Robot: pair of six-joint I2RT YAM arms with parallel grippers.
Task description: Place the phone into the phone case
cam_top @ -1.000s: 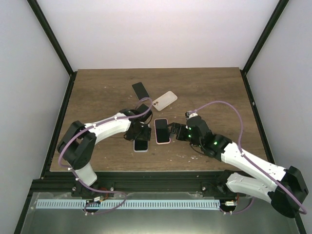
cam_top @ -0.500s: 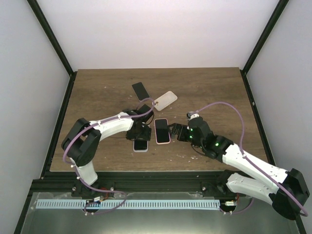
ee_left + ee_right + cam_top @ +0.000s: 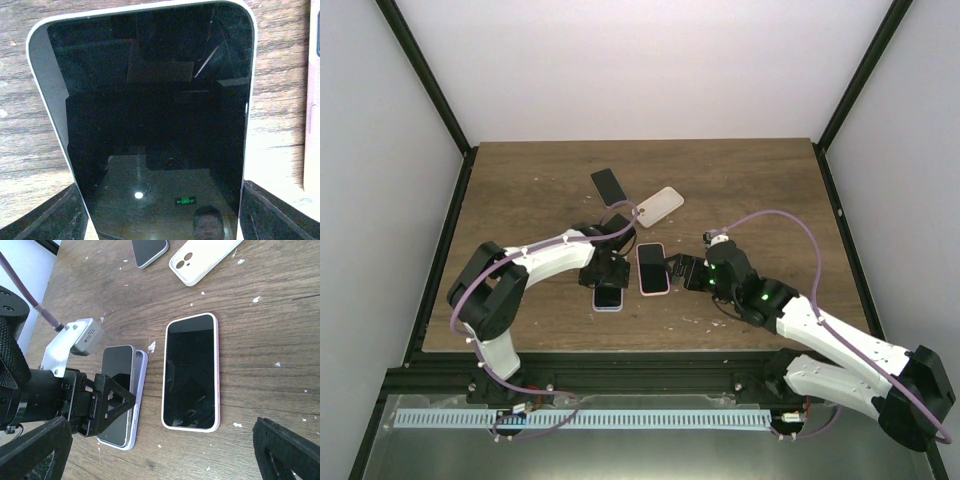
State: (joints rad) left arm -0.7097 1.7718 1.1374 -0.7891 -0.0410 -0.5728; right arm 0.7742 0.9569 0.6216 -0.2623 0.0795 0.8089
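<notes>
Brown wooden table (image 3: 520, 190), both arms low over it.
L gripper (image 3: 160, 200) clamped across black-screened silver-edged phone (image 3: 150, 100) on lavender phone case (image 3: 142, 385); R gripper (image 3: 682, 271) spread wide.

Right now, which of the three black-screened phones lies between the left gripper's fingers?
The black-screened phone resting on the lavender case. The pink-cased phone lies free beside it, and the dark phone lies farther back.

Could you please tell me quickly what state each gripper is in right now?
Left gripper: jaws closed on the sides of the phone, which lies over the lavender case.
Right gripper: jaws open, holding nothing.
</notes>
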